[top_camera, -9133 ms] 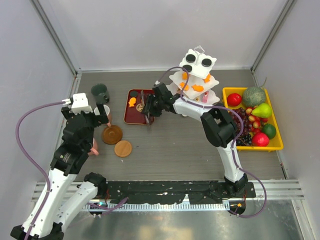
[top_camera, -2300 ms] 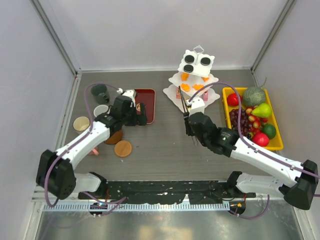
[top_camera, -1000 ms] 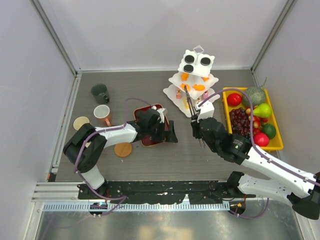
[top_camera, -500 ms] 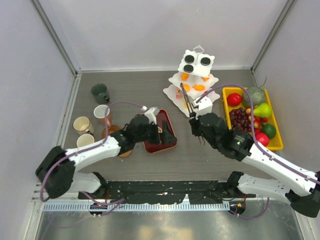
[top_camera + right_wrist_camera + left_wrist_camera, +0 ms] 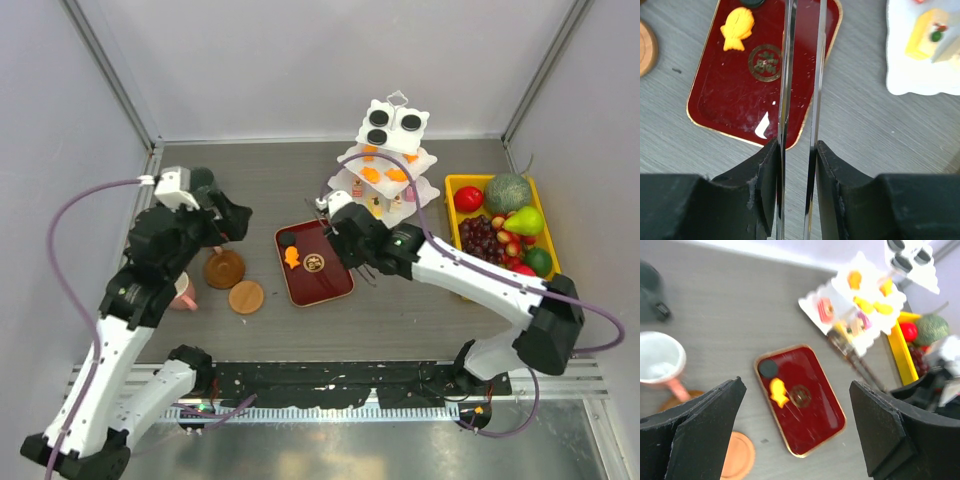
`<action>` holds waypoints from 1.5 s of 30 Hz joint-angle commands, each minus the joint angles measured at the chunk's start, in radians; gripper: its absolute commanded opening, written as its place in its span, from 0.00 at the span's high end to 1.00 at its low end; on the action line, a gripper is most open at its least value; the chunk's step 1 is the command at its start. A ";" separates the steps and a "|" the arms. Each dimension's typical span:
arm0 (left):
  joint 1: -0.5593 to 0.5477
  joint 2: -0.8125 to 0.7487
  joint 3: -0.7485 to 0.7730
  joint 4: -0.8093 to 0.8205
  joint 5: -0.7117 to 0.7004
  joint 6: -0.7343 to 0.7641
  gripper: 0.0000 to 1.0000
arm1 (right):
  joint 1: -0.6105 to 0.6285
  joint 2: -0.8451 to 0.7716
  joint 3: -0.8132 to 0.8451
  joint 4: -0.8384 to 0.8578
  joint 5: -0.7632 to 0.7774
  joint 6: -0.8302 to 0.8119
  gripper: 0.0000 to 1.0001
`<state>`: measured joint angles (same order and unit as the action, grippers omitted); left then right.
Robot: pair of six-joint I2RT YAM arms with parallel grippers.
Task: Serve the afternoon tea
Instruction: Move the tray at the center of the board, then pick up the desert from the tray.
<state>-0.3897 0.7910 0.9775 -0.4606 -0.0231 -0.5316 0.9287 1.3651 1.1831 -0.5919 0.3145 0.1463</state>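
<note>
1. The only marking I can see is a round gold emblem (image 5: 766,62) in the middle of the dark red tray (image 5: 730,100). Its pattern is too fine to read.
2. The left arm rises from its base at the near left and bends so that its wrist sits high over the left side of the table. The left gripper (image 5: 228,220) points mostly sideways, its black fingers (image 5: 715,415) spread wide and holding nothing.
3. The right arm swings its elbow out to the right, then runs its forearm leftward across the table. The right gripper (image 5: 345,222) sits at the tray's far right corner.
4. The right gripper's fingers (image 5: 767,165) are drawn in narrow, pinching the metal tongs (image 5: 787,75). The two blades run side by side with a thin gap, over the tray's right edge.
5. An orange fish-shaped sweet (image 5: 292,257) and a black round sweet (image 5: 288,238) lie on the tray's far left part, close together.
6. The white three-tier stand (image 5: 393,105) is at the far middle, just beyond the right gripper, with black rounds on top and orange sweets below them.
7. A pink mug (image 5: 660,365) stands just beside the darker of two brown coasters (image 5: 224,268), and a dark green mug (image 5: 650,290) stands farther back.
</note>
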 commanded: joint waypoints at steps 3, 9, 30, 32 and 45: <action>0.031 -0.102 0.141 -0.107 -0.239 0.291 0.01 | 0.009 0.199 0.182 -0.065 -0.106 -0.045 0.61; 0.031 -0.194 0.003 0.017 -0.409 0.370 0.01 | 0.013 0.351 0.326 -0.154 -0.086 -0.074 0.59; 0.029 -0.251 -0.095 0.073 -0.514 0.418 0.02 | 0.070 0.552 0.516 -0.276 0.001 -0.116 0.45; 0.029 -0.249 -0.096 0.071 -0.511 0.418 0.02 | 0.068 0.558 0.517 -0.275 -0.005 -0.119 0.44; 0.028 -0.243 -0.102 0.076 -0.503 0.418 0.02 | 0.065 0.621 0.576 -0.279 -0.040 -0.125 0.43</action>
<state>-0.3641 0.5411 0.8783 -0.4442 -0.5159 -0.1219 0.9928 1.9713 1.6985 -0.8665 0.2836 0.0296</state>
